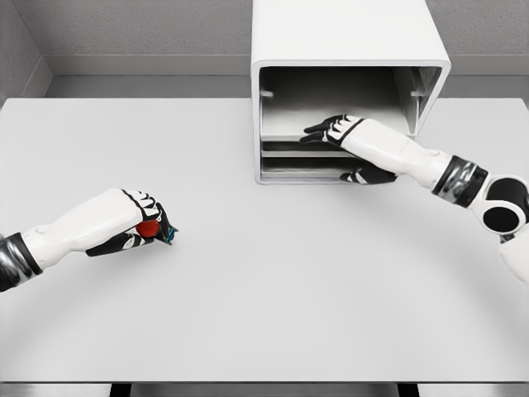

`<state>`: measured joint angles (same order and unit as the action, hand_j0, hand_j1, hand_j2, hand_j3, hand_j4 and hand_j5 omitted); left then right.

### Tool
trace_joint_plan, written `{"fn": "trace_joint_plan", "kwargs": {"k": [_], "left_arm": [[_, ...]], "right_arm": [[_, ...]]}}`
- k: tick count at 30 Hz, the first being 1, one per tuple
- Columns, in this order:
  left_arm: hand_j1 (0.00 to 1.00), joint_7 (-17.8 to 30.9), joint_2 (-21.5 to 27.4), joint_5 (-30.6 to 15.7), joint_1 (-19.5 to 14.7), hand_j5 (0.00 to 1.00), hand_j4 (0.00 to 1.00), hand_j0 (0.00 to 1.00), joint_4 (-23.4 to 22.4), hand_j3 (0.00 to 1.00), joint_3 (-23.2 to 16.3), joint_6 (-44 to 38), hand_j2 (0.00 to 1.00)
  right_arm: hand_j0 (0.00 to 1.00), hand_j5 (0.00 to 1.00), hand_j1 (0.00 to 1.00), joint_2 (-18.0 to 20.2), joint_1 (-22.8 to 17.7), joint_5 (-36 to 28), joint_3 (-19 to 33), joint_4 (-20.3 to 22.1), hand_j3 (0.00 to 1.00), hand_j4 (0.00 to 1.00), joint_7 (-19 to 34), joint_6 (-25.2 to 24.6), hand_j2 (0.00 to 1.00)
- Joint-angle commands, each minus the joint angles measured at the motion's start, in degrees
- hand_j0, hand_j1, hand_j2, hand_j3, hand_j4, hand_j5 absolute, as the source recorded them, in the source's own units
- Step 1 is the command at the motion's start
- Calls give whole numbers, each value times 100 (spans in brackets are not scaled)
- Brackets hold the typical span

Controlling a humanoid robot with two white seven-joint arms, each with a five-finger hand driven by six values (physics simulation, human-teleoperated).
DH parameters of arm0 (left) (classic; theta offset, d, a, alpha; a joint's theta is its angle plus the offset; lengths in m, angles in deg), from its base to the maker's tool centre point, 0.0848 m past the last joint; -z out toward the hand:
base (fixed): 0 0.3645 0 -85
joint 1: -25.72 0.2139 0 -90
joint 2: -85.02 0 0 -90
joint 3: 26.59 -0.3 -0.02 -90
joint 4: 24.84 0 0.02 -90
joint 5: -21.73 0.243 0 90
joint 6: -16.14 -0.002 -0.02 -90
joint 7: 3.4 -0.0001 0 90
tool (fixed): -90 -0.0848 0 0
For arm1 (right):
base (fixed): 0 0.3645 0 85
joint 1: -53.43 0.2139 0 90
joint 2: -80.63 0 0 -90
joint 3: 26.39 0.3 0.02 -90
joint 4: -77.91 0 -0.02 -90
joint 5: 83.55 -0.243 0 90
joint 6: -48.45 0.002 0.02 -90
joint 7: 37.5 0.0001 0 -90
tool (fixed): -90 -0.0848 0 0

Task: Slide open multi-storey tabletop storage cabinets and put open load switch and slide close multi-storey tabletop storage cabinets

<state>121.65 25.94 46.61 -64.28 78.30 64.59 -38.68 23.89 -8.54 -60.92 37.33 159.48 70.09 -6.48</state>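
My left hand (136,222) is clenched around the load switch (150,229), a small red piece with a teal tip poking out past my fingers, low over the white table (273,289) at its left side. The storage cabinet (347,50) stands well apart from it, up and to the right at the table's far edge. My right hand (339,131) is already there, fingers laid flat and grasping nothing, reaching into the open front over a drawer (297,147) edge. So the switch must travel right and away from me, toward that opening; my left hand carries it.
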Motion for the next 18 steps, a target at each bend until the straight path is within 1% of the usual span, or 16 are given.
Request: {"fn": "trace_joint_plan", "kwargs": {"k": [1,5,7,8,16,18], "left_arm": [[41,-4,10,-44,0,41,41,41,4,41,5,-19,41],[41,-4,10,-44,0,41,41,41,-5,41,5,-19,41],[41,-4,10,-44,0,41,41,41,4,41,5,-19,41],[41,-4,10,-44,0,41,41,41,-5,41,5,-19,41],[41,-4,10,-44,0,41,41,41,4,41,5,-19,41],[41,-4,10,-44,0,41,41,41,-5,41,5,-19,41]], "right_arm": [[88,88,88,101,0,-40,18,148,88,88,-1,-7,88],[88,88,88,172,-97,-49,27,218,88,88,-19,-7,88],[88,88,88,286,-185,-57,36,412,88,88,-28,-7,88],[88,88,88,295,-202,-57,45,438,88,88,-28,-7,88],[89,89,89,515,-343,-154,62,474,89,89,-28,-7,89],[89,89,89,558,-404,-163,71,658,89,89,-28,-7,89]]}}
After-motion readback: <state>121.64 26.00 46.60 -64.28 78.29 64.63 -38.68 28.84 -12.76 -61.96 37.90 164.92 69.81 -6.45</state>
